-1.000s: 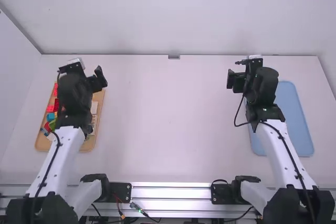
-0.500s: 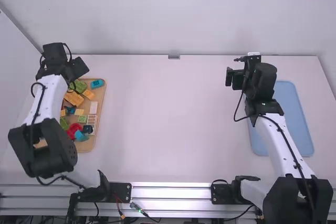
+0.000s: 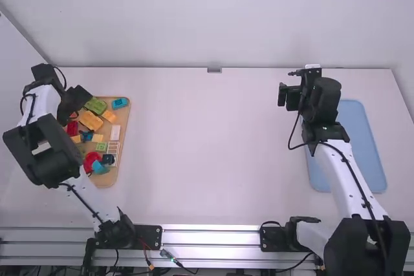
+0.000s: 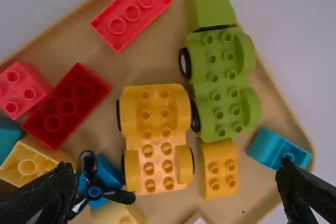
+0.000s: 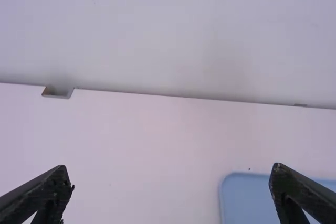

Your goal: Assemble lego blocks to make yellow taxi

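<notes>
The left arm stands bent at its middle joints, its elbow swung out to the far left, with the left gripper held over the tan tray and aimed down at it. Its 2 jaws stand wide apart. The right arm reaches straight away from its base, with the right gripper near the blue tray — its jaws are spread wide too.

On the tan tray, the yellow car base lies studs up: yellow rounded fenders, a paler middle section and black wheels along its sides. Seen from the left wrist, it lies below the left jaws, in the span between them. Just beside it is the green car base, made of 2 wide studded sections, with a green sloped block at one end.

An orange block with 4 studs rests next to both bases. The turquoise block lies near one jaw tip, while the blue block with a black propeller lies toward the other jaw — a yellow block is close to that side as well. A dark red block and a bright red block lie at a slant, apart from the yellow car base.
</notes>
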Motion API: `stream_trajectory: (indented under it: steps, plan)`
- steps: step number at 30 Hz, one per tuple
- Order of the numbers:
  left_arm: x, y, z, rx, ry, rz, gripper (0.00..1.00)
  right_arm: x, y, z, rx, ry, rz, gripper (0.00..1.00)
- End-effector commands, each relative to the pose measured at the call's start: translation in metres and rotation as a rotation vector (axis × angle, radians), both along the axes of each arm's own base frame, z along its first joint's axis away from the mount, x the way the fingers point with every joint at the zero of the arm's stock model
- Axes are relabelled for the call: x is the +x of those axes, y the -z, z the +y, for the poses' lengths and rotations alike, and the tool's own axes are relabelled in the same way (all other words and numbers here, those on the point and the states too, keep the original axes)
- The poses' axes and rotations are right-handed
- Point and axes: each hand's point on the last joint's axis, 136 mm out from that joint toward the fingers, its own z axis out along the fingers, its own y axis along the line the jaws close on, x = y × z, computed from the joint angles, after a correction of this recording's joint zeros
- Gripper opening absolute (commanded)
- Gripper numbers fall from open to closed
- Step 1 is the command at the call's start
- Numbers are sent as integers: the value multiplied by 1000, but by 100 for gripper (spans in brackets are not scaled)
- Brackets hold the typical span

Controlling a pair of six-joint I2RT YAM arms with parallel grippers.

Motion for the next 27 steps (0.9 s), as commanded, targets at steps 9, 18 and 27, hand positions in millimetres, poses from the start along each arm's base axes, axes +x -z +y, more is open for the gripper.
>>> stream_trajectory:
  steps: [9, 18, 27]
  plan:
    - [5, 43, -19, -78, 92, 60, 99, 6, -17, 1, 1, -4, -33, 99]
    - [1, 65, -23, -88, 82, 119, 98, 6, -17, 1, 1, -4, -34, 99]
    - [7, 65, -34, -5, 92, 172, 97, 4, -13, 1, 1, -3, -18, 99]
